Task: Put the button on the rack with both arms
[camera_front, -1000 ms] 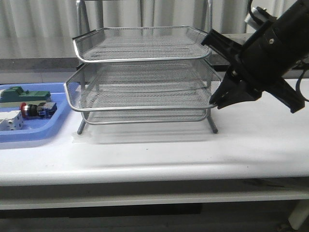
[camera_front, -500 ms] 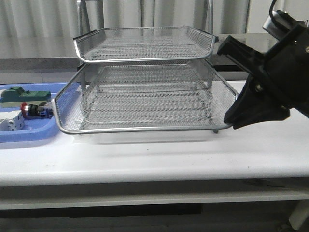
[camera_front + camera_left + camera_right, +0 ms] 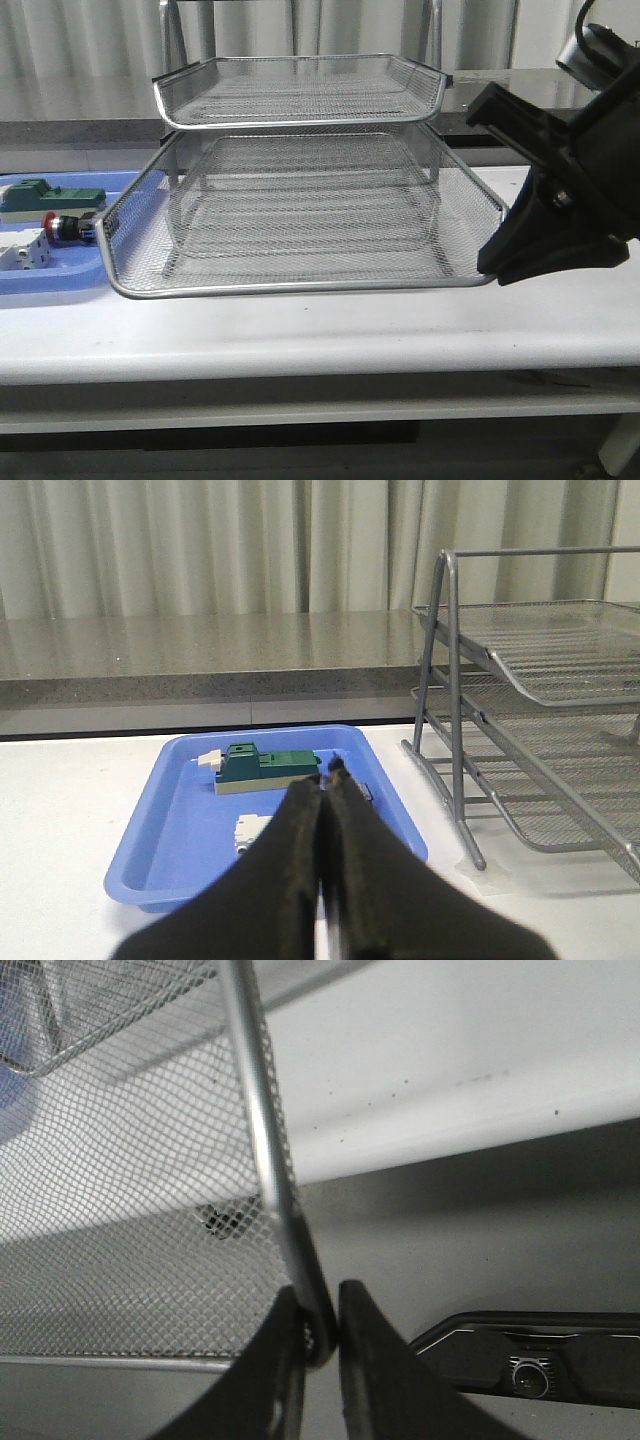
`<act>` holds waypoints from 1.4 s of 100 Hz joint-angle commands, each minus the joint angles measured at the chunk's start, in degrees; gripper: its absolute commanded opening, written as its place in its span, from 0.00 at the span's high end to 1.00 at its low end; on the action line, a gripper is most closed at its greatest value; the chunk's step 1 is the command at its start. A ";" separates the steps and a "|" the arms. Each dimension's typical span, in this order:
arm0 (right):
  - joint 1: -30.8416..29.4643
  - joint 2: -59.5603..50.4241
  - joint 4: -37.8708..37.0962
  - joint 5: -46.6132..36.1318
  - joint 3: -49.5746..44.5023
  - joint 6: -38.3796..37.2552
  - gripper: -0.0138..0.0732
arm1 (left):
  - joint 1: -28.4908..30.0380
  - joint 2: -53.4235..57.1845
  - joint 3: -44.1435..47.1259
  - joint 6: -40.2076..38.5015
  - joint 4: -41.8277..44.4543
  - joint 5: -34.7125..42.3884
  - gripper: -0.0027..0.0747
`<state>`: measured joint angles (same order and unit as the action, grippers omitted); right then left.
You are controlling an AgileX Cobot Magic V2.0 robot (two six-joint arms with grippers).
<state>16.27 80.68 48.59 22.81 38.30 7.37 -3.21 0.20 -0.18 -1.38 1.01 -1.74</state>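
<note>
Currently, the right gripper [image 3: 318, 1325] is clenched on the chrome front rim of the rack [image 3: 300, 170]'s middle tray, at its right corner. That mesh tray juts far forward, its front edge close to the white table [image 3: 330, 320]'s near edge. The button [image 3: 66, 228] lies in the blue tray [image 3: 60, 275] to the left, just beside the tray's left corner. The left gripper [image 3: 325, 780], fingers pressed together and empty, is held back in front of the blue tray, pointing level toward it.
</note>
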 commanded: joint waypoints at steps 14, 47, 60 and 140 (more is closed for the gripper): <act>-0.74 -2.76 -1.66 -0.04 0.51 3.32 0.40 | -0.32 1.86 3.19 -0.29 -0.45 5.01 0.99; -0.74 -13.44 -5.03 2.17 0.51 8.29 0.34 | -0.32 1.86 3.19 -0.29 -0.45 5.01 0.99; -0.74 -18.02 -9.62 6.17 0.51 7.97 0.34 | -0.32 1.86 3.19 -0.29 -0.45 5.01 0.99; -3.87 -44.92 -54.45 30.95 7.62 -16.02 0.34 | -0.32 1.86 3.19 -0.29 -0.45 5.01 0.99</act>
<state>12.83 38.91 -2.97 54.11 43.82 -7.39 -3.21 0.20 -0.18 -1.38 1.01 -1.74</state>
